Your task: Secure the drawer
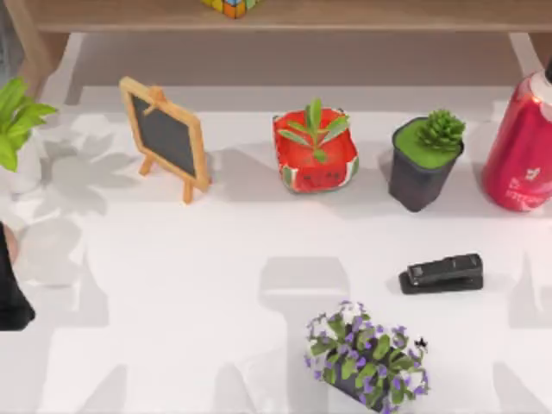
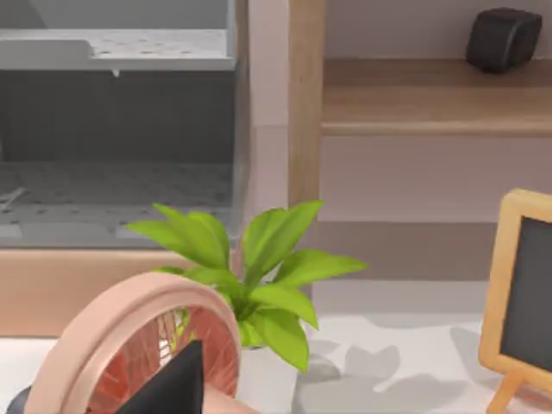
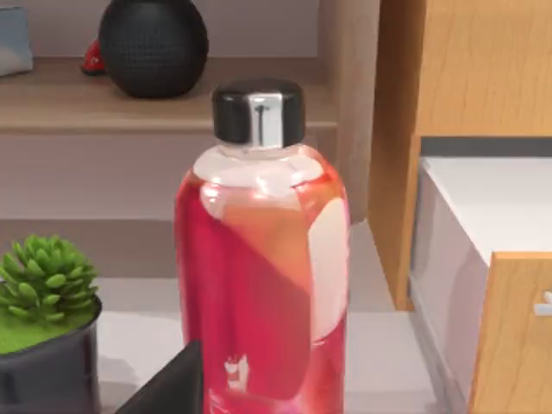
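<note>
Right claw: a dark fingertip [image 3: 168,384] sits low in the right wrist view, facing the bottle; whether it is spread or closed, cannot tell; nothing seen held.
Left claw: a dark fingertip [image 2: 172,388] sits by the pink fan [image 2: 129,345]; opening likewise cannot tell.
Drawer [image 3: 496,285]: pulled out from the wooden cabinet [image 3: 470,69] beyond the table's right edge; white interior, wood front, pale handle [image 3: 543,304].
Handling: judged rigid, sliding on runners, moderate weight; press flat on the wood front beside the handle.
Red bottle [image 1: 522,147]: near the table's back right corner, just beside the drawer approach; likely tippable.
Succulent pot [image 1: 424,162]: left of the bottle.
Stapler [image 1: 442,273]: right front.
</note>
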